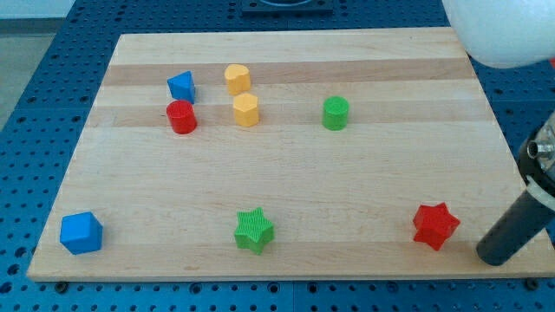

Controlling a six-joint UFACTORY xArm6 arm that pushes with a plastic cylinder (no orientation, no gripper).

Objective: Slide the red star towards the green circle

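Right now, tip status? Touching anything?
My tip: no gripper, holds nothing. It sits just right of the red star, apart from it, not touching.

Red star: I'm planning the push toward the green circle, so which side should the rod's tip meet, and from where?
No grasp here, only a push. Meet the red star on its lower-right side, opposite the green circle up-left. My tip sits just to its lower right, apart from it, so it is probably nearly lined up.
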